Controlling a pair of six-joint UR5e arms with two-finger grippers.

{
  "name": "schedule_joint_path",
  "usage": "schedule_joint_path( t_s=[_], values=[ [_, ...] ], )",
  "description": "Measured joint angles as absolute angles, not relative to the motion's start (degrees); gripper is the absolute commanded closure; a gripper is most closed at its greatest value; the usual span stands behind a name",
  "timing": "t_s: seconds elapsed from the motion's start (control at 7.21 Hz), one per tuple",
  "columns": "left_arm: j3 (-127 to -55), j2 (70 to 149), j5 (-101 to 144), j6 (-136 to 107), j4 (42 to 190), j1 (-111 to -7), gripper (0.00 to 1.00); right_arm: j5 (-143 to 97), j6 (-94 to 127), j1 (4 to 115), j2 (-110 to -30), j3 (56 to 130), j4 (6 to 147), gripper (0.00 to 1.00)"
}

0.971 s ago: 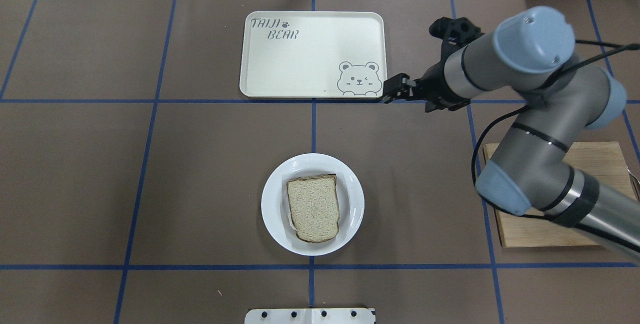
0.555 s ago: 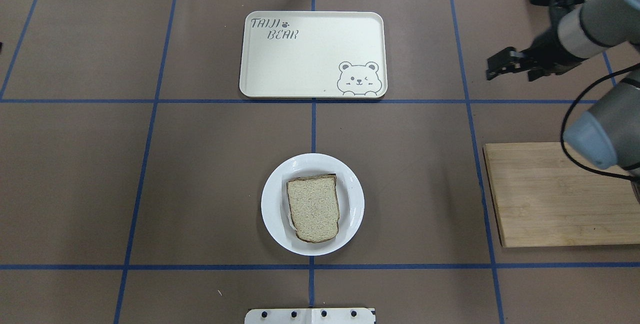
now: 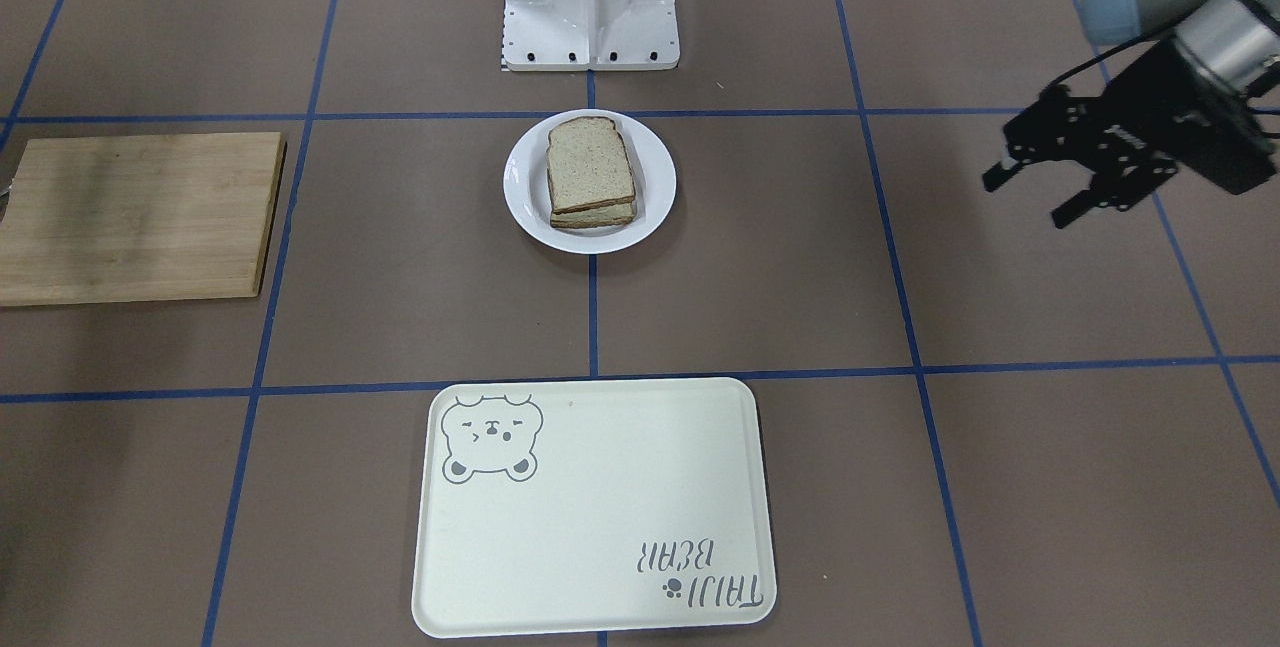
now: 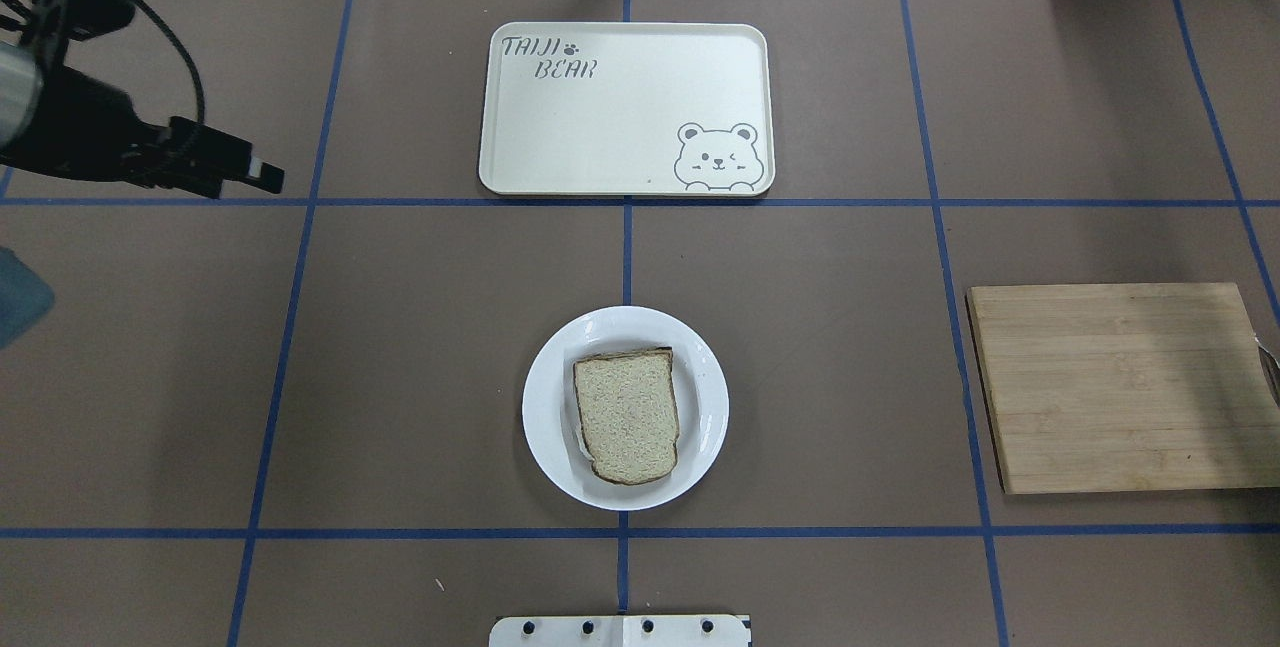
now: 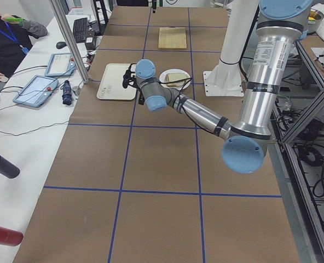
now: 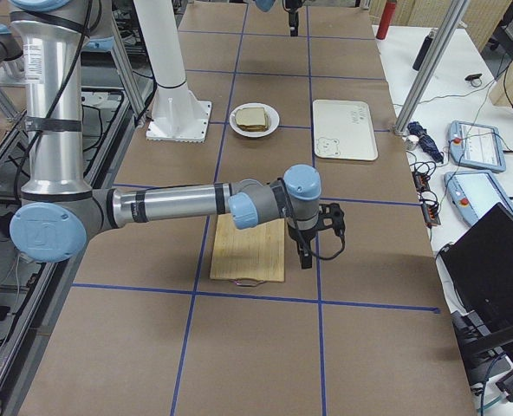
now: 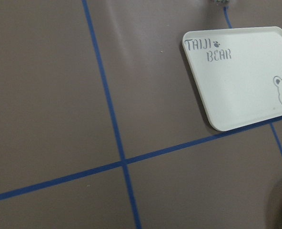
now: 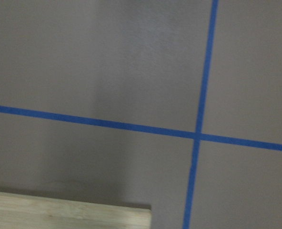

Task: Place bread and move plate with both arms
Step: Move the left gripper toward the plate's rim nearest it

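Brown and crossed by blue tape lines (image 4: 627,257), the counter (image 4: 400,377) is carrying everything. Nearest the robot's base, the bread (image 4: 627,415) is lying flat on the white plate (image 4: 545,427) at the counter's middle. Off to one side, the right hand (image 6: 301,258) is hanging just beside a wooden board (image 4: 1120,387); whether its fingers are spread cannot be told. Farther out, the left hand (image 3: 1027,199) is hovering with fingers spread, holding nothing, well apart from the bear tray (image 4: 620,107).

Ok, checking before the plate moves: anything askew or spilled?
Nothing spilled or damaged. On the plate, the top bread slice sits slightly offset over a lower slice, whose edge peeks out toward the tray.
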State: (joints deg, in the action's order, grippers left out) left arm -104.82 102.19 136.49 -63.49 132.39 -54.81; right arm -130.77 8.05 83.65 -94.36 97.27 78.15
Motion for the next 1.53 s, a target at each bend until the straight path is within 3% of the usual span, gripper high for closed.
schedule_joint_path(
  t_s=[0.83,1.11,1.25,1.39,1.53],
  values=[
    [-95.83,103.17,110.52,-87.84,159.0,-27.96,0.03,-129.52,-7.85,90.23,-99.43,100.68,92.81,0.0],
    [-94.59,103.36,103.19,-90.33,161.99,-21.41,0.25,-128.93,-8.22,90.32,-99.4,100.92,93.82,0.0],
    [-94.47,103.73,99.95,-91.12,162.39,-18.49,0.48,-128.88,-8.25,90.34,-99.44,100.95,93.91,0.0],
    [-94.37,104.18,98.06,-91.93,162.59,-16.55,0.55,-128.86,-8.26,90.35,-99.56,100.96,93.94,0.0],
    [-94.02,104.57,97.25,-92.38,163.28,-15.54,0.55,-128.83,-8.29,90.35,-99.7,100.94,93.93,0.0]
  ],
)
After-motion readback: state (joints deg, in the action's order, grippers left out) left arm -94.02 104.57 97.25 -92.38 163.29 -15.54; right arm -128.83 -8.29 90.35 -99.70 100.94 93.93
